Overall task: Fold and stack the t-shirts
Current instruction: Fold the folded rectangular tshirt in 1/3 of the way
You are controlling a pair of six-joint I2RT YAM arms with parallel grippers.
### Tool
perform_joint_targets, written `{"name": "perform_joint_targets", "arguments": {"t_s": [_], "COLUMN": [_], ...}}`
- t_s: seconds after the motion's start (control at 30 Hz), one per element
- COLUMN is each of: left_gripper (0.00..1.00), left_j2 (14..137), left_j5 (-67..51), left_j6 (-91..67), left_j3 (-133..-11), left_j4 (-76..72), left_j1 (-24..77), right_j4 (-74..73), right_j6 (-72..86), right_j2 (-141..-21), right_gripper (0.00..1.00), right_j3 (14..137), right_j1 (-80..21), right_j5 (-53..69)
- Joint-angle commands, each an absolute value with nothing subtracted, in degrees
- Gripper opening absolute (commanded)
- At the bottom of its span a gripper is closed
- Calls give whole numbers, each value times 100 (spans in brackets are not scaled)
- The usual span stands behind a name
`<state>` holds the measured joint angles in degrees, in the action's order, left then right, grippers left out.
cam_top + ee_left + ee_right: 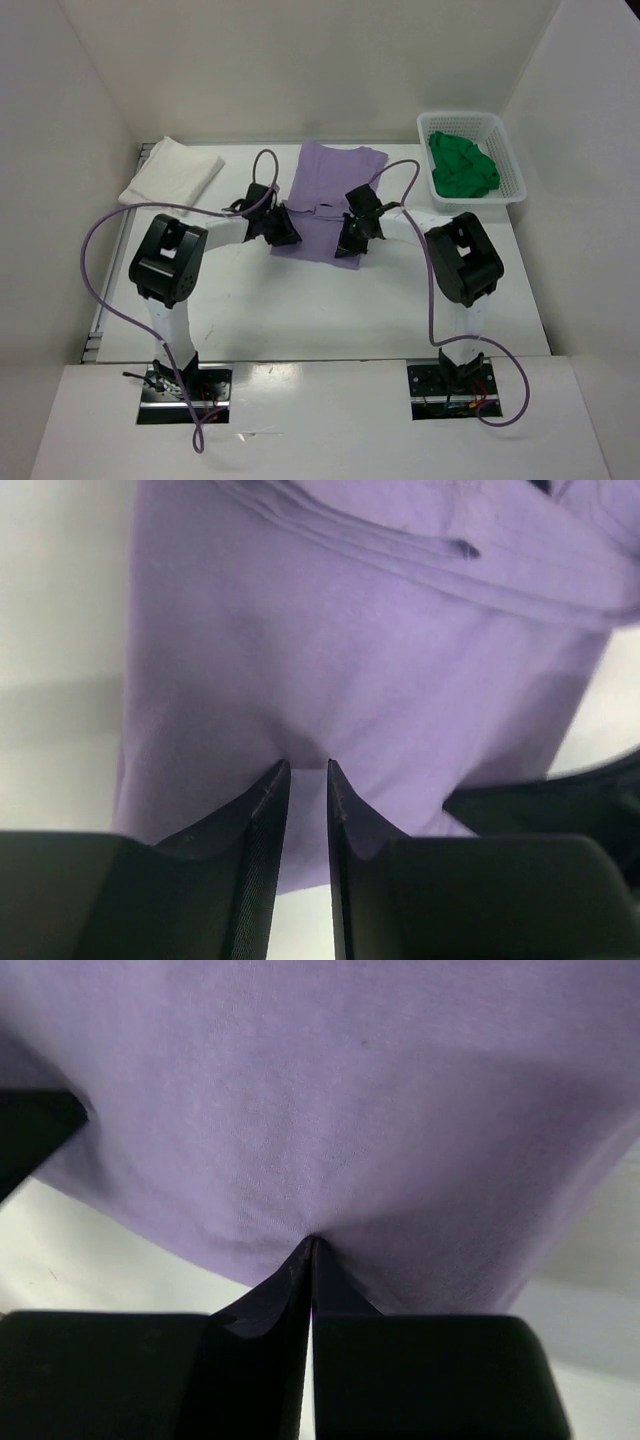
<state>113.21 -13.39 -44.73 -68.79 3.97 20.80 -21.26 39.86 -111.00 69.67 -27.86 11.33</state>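
Top external: lilac shirt (335,180) lies flat on table (300,300), long axis running away from the robot, nearly all of it beyond both hands. Left gripper (281,230) & right gripper (352,238) sit at its near hem, abt equally close. Right jaws are pinched on the hem. Left jaws are a narrow gap apart, tips on cloth. Likely next: hem goes fwd, along that axis.

Both arms reach forward and bend inward, elbows raised, wrists tipped down. The left gripper (306,765) shows a narrow slit between its fingers. The right gripper (311,1240) is pressed tight, nipping the lilac t-shirt (330,1110).
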Motion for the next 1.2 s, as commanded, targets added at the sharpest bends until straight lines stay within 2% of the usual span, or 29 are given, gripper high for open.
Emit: {"name": "perform_joint_targets", "arguments": {"t_s": [0.0, 0.23, 0.33, 0.43, 0.57, 0.83, 1.17], "left_gripper": [30, 30, 34, 35, 35, 35, 37], "left_j2": [11207, 9415, 8580, 8025, 7893, 7665, 7787], "left_j5": [-1441, -1626, -1276, -1020, -1124, -1503, -1301], "left_j6": [-4579, -4887, -4826, -4703, -4702, -5150, -5282], "left_j3": [-5698, -3958, -4077, -4376, -4447, -3719, -3393], "left_j4": [827, 984, 1544, 1827, 1820, 1363, 1036], "left_j1": [2170, 2355, 2355, 2355, 2355, 2408, 2794], "right_j4": [-1987, -1986, -2231, -2530, -2453, -2083, -2206], "right_j6": [4078, 4578, 4579, 4474, 4359, 4167, 4052], "right_j2": [-10882, -9863, -9265, -9106, -9491, -10887, -11926], "right_gripper": [3, 3, 5, 8, 8, 5, 4], "right_j3": [6426, 5090, 5071, 5711, 6467, 7618, 8270], "right_j1": [-3005, -3612, -3612, -3612, -3612, -3796, -3990], "right_j5": [809, 861, 940, 940, 1099, 1222, 1169]}}
